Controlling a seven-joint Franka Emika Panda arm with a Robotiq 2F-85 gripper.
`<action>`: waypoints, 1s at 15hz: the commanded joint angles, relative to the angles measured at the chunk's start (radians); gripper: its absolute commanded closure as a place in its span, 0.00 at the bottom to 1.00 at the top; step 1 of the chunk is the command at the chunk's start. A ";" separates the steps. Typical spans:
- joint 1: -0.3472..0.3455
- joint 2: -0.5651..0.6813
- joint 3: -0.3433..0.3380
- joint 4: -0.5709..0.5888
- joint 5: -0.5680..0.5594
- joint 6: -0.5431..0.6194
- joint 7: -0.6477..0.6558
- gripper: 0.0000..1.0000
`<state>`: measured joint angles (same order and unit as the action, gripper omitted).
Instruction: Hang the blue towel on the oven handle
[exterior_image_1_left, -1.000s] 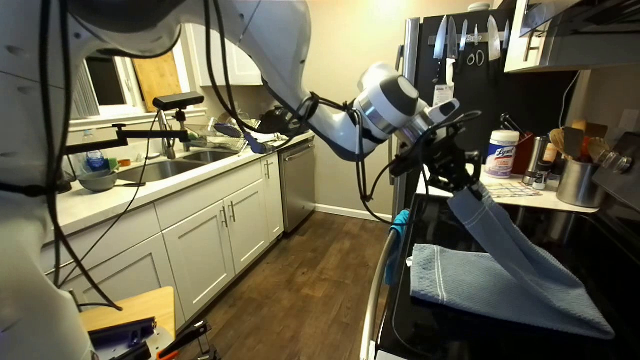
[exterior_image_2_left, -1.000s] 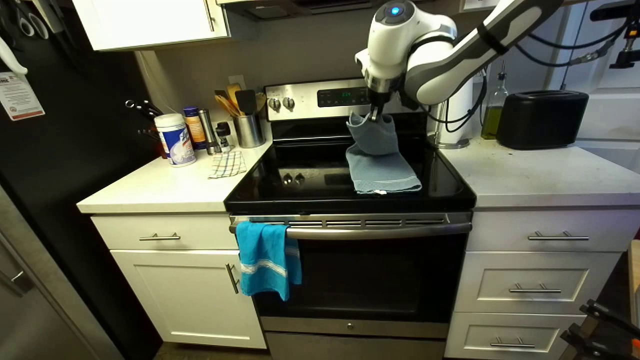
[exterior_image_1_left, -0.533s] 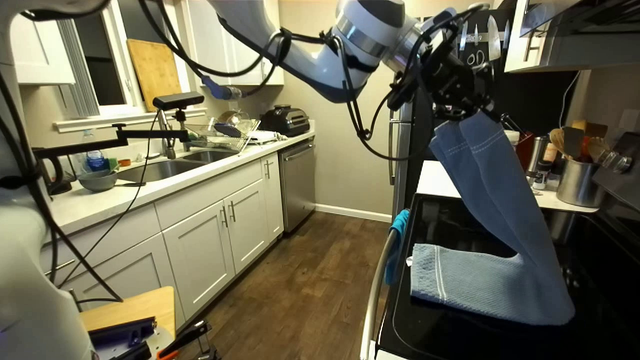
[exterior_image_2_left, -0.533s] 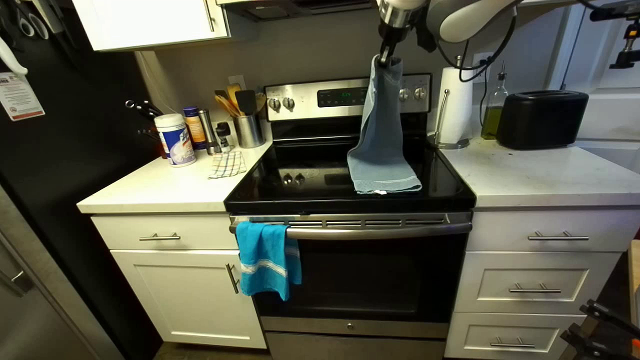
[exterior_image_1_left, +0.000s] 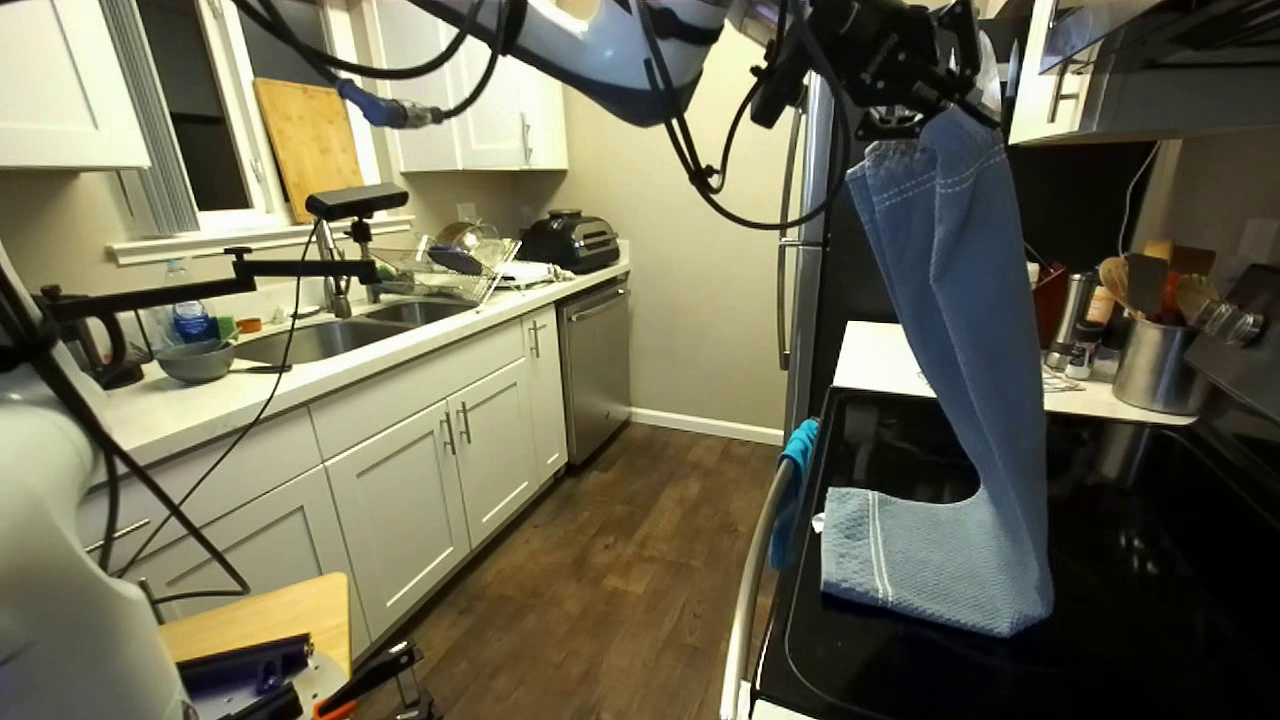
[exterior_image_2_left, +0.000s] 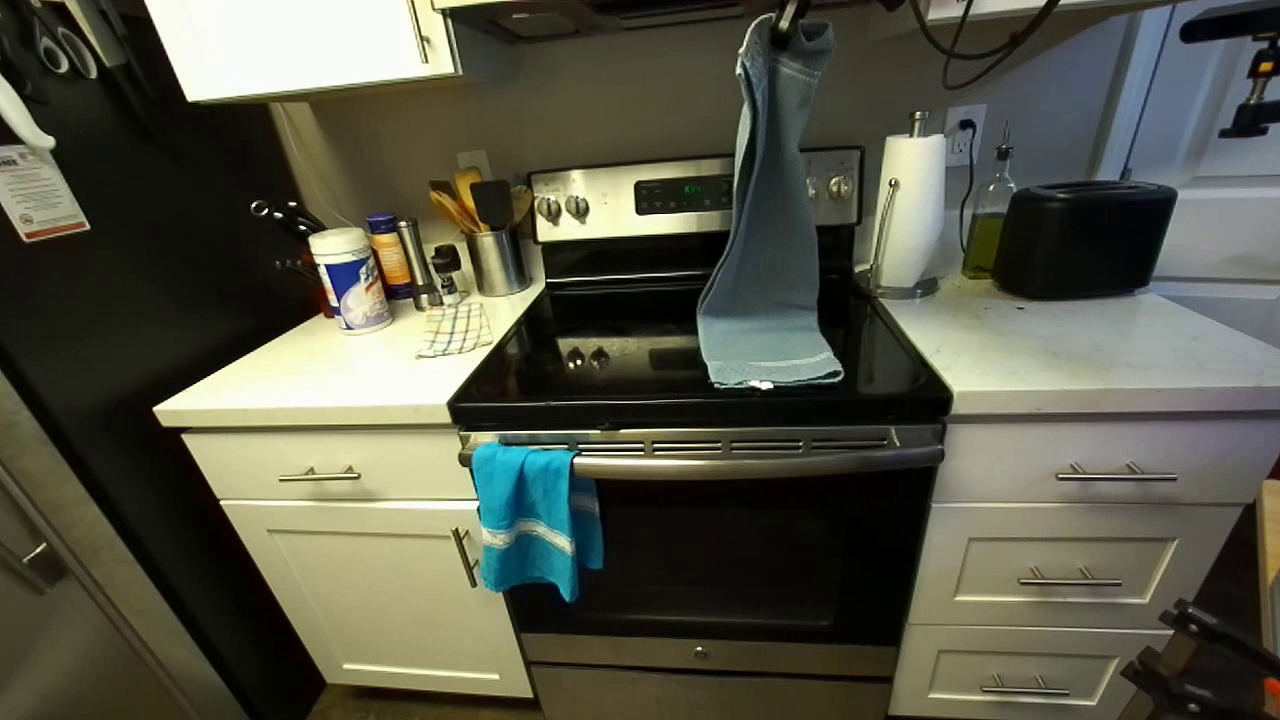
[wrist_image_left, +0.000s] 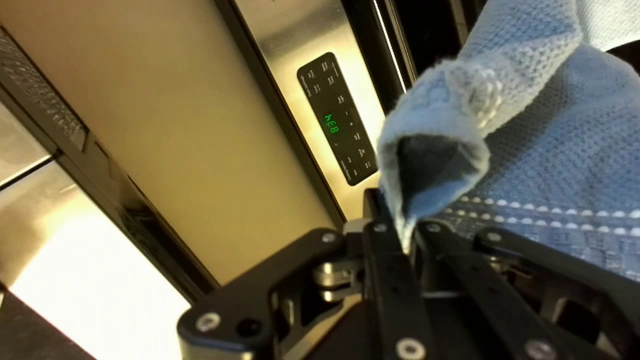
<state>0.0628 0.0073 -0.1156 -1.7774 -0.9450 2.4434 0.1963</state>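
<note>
The grey-blue towel (exterior_image_1_left: 985, 330) hangs from my gripper (exterior_image_1_left: 950, 112) above the black stovetop (exterior_image_2_left: 620, 375). Its lower end lies folded on the stovetop near the front edge, as both exterior views show (exterior_image_2_left: 768, 250). In the wrist view my gripper (wrist_image_left: 407, 230) is shut on a pinched corner of the towel (wrist_image_left: 565, 125). In an exterior view only the fingertips (exterior_image_2_left: 788, 22) show at the top edge. The steel oven handle (exterior_image_2_left: 760, 467) runs across the oven front below the stovetop; it also shows edge-on in an exterior view (exterior_image_1_left: 748, 600).
A bright turquoise towel (exterior_image_2_left: 530, 520) hangs at one end of the oven handle. The range hood (exterior_image_2_left: 620, 15) and cabinets are close above. A utensil pot (exterior_image_2_left: 498, 262) and wipes tub (exterior_image_2_left: 350, 280) stand on one counter. A paper towel roll (exterior_image_2_left: 912, 210) and toaster (exterior_image_2_left: 1085, 240) stand on another.
My gripper has risen well above the stovetop with the grey-blue towel in it. More of the towel has lifted and unfolded upward, while its front end stays on the stovetop.
</note>
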 joint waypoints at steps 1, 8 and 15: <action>-0.020 -0.084 0.054 -0.067 0.037 0.006 -0.042 0.99; -0.011 -0.216 0.143 -0.115 0.010 0.004 -0.018 0.99; -0.017 -0.332 0.203 -0.128 0.001 -0.003 0.011 0.99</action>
<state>0.0603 -0.2544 0.0619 -1.8599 -0.9331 2.4436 0.1932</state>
